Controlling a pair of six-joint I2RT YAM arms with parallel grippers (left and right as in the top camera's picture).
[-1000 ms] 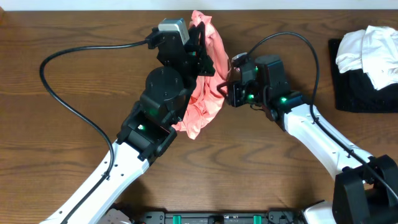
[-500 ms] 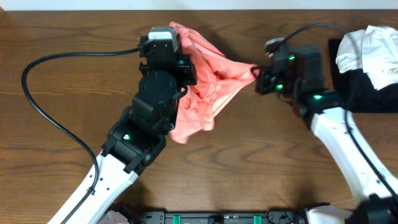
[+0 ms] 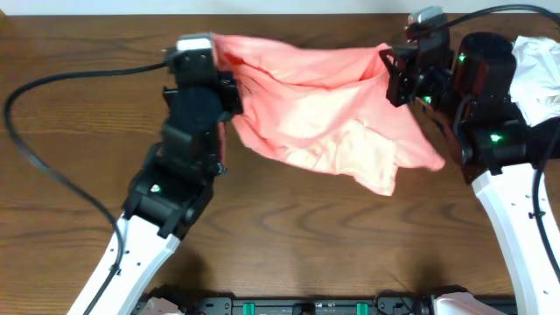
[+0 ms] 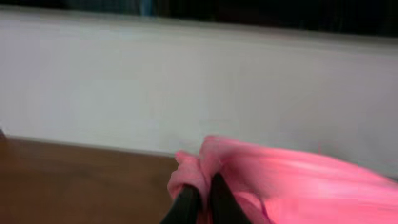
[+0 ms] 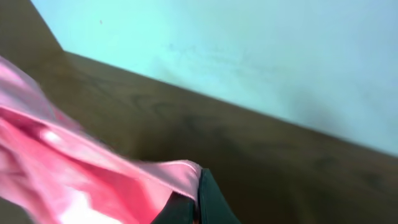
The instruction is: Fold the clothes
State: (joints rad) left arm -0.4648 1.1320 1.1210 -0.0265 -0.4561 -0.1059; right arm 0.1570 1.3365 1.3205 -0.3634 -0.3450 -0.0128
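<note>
White garments (image 3: 538, 66) far right, partly behind right arm (image 3: 492, 140), near pink shirt (image 3: 306, 114)

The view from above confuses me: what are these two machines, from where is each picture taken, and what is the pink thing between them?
They are two robot arms at a wooden table. The wide picture looks down from above; the other two come from a camera on each wrist, so each shows its own pincer close up. The left pincer and the right pincer are each shut on an edge of a pink shirt, holding it stretched between them. At the far right lies a heap of white clothes.
</note>
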